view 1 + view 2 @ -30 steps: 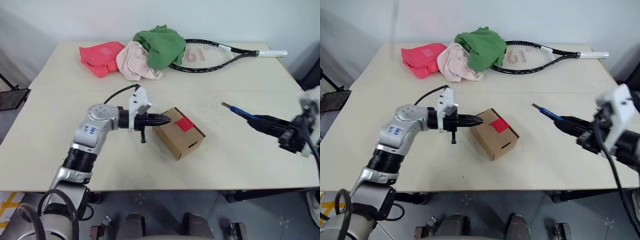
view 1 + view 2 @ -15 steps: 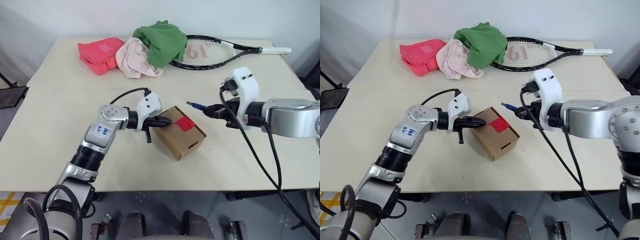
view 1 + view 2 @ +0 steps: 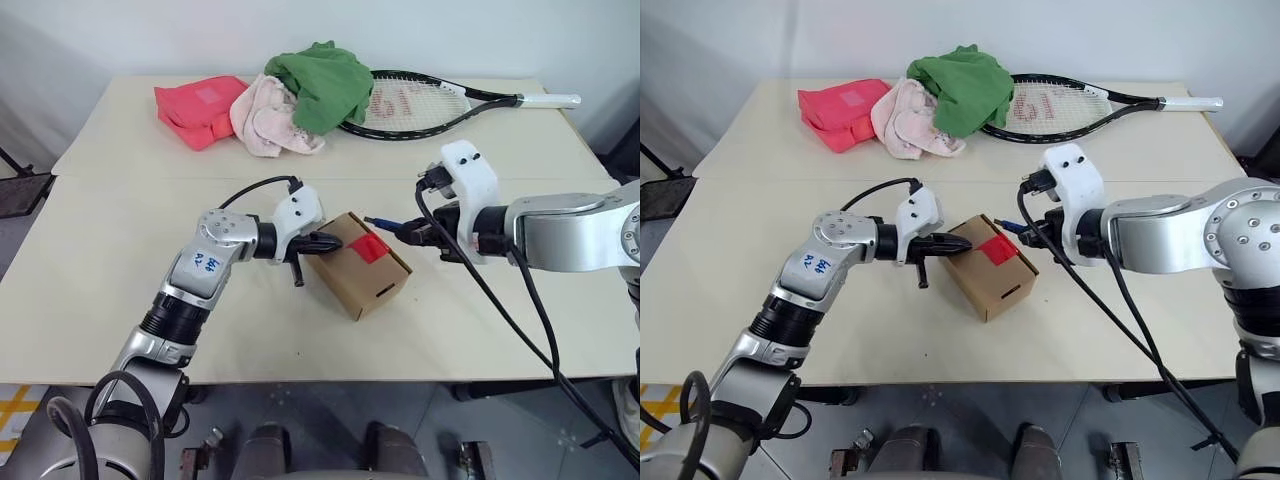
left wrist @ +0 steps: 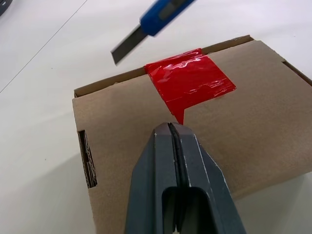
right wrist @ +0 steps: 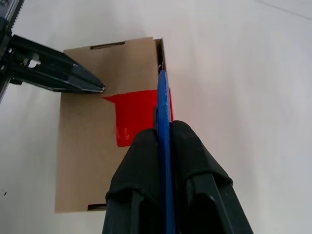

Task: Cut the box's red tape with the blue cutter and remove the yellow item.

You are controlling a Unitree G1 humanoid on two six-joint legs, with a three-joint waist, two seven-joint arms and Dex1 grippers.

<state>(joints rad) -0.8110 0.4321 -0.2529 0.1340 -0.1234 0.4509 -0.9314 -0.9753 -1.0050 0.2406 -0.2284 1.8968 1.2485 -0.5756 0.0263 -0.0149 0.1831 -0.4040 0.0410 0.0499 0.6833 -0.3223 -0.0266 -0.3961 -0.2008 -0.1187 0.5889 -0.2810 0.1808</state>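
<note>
Brown cardboard box (image 3: 357, 264) near the middle of the pale bench (image 3: 120, 290), lying closed, turned at an angle to the bench edge. Bright red tape (image 4: 189, 82) stuck across the top flap seam, running over the box's far edge, uncut. Left gripper (image 3: 335, 240) with jaws pressed fully together, nothing between them, tips resting on or just above the box top beside the tape's pointed corner. Right gripper (image 3: 407, 231) with jaws closed on the blue cutter (image 5: 163, 112), the handle pinched between the two black fingers (image 5: 141, 161). Cutter pointing toward the box from the robot's right side, its grey blade (image 4: 126, 47) out and hovering just above the box's taped edge; contact with the tape not clear. Both grippers close to each other, meeting over the box from opposite sides. Along the far part of the bench, well apart from the box: a folded red cloth (image 3: 198, 106), a pink cloth (image 3: 268, 122) and a green cloth (image 3: 325, 85) bunched together, with a tennis racket (image 3: 430, 102) lying just beside them, its white handle toward the right corner.
</note>
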